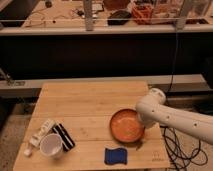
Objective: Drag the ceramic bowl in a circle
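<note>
The ceramic bowl [127, 126] is round, shallow and glossy orange-brown. It sits on the wooden table [85, 102] near the right front. My white arm reaches in from the right and bends down over the bowl's right rim. My gripper [141, 124] is at that rim, mostly hidden by the arm's own wrist.
A blue sponge [116, 156] lies just in front of the bowl. A white cup [51, 146], a black striped object [64, 136] and a white tube [42, 132] sit at the front left. Cables [175, 142] hang off the table's right edge. A cluttered shelf stands behind.
</note>
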You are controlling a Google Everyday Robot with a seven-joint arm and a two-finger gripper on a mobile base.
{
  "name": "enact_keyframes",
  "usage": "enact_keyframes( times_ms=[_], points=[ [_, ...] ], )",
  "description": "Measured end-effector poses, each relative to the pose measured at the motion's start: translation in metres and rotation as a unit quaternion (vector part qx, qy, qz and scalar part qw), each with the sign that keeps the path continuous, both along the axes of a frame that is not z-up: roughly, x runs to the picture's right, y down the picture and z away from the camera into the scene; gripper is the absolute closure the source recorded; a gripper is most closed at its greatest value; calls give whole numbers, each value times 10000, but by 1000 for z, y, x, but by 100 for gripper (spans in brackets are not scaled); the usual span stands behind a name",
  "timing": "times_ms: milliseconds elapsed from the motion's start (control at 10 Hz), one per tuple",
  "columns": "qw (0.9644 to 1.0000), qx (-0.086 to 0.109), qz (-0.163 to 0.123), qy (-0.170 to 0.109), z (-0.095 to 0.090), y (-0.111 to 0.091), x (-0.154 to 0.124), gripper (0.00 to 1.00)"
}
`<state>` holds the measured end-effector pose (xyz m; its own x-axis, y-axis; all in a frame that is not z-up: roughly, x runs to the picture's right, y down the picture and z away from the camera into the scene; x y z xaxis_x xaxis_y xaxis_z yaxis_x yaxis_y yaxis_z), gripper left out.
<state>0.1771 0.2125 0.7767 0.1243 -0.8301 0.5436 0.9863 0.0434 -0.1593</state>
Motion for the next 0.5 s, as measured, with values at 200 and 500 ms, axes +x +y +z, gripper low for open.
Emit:
enact_keyframes(
  times_ms=[200,500],
  points=[
    [9993,4,-267,-269,4,-3,-42,100],
    [9978,113,-402,-518,44,-37,-63,100]
  ],
)
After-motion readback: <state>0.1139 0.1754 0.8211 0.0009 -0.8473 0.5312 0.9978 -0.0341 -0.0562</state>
